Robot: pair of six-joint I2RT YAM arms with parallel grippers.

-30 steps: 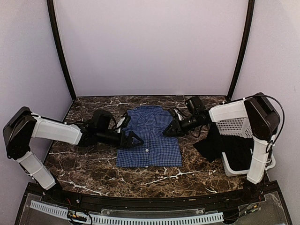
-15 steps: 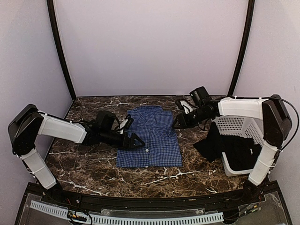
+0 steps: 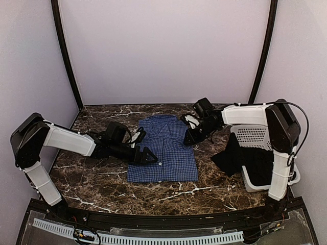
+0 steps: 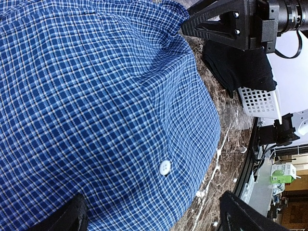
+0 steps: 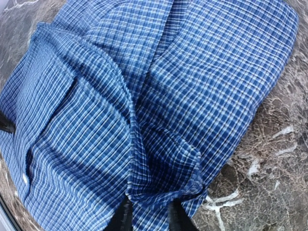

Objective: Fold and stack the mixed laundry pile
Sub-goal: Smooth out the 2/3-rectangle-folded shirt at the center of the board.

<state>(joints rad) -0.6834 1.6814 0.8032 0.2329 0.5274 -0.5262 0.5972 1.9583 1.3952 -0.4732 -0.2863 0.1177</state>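
The right fingers (image 5: pixel 124 217) have swung away from the checked shirt (image 3: pixel 162 150) and come back down onto its far right edge, near the shoulder. They are now closing around a raised fold of cloth there. The left fingers (image 4: pixel 72 217) stay spread wide, low over the shirt's left edge, holding nothing. The shirt lies buttoned and mostly flat in the middle of the worktop (image 3: pixel 102 178). The black garment (image 3: pixel 240 155) hangs out of the white basket (image 3: pixel 258 135) on the right, untouched. To me this looks like a regrasp: a side fold of the shirt seems about to start, and the black piece waits its turn.
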